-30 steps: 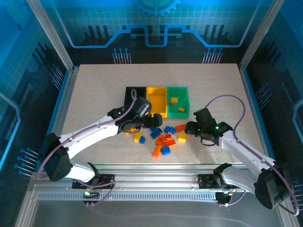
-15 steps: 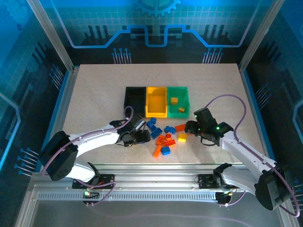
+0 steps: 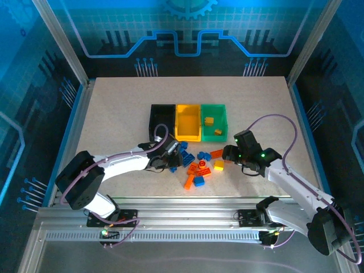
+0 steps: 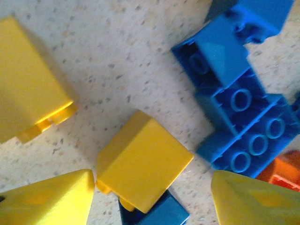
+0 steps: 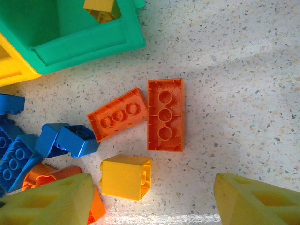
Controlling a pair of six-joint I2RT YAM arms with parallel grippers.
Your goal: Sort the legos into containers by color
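**Left gripper** [image 4: 151,190]: the yellow fingers [image 4: 51,199] stand apart on either side of a yellow brick [image 4: 143,173]. The frame-left finger is at the brick's corner, touching or very nearly. The other finger is clear of it, so there is no clamp yet. A small blue brick [image 4: 154,213] sits partly under the yellow one. A blue cluster [image 4: 239,117] lies just beside it, and a second yellow piece [image 4: 28,84] is near the frame's left edge.

**Change:** a second ago the left arm was up at the containers [image 3: 188,120], its wrist over the seam between the black and yellow bins. It has since swung back and dropped low at the left edge of the pile. This probably means one delivery is finished and a fresh pick has begun, with the yellow brick as target.

**Right gripper** [image 5: 153,187]: the fingers are wide and hold nothing. It hovers over the table [image 3: 114,102] with a yellow block [image 5: 125,177] between the fingers, nearer the frame-left one. Two orange bricks [image 5: 164,115] lie just beyond. This arm has held the same pose through the last second.

**Outward:** the legos [image 3: 196,165] lie mostly loose in a pile just in front of the three joined bins. The green bin [image 3: 222,116] holds two yellowish pieces. Most of the sorting appears to remain.

**Writing:** no label, brand or lettering is legible. The stud tops are too blurred to show any mark.
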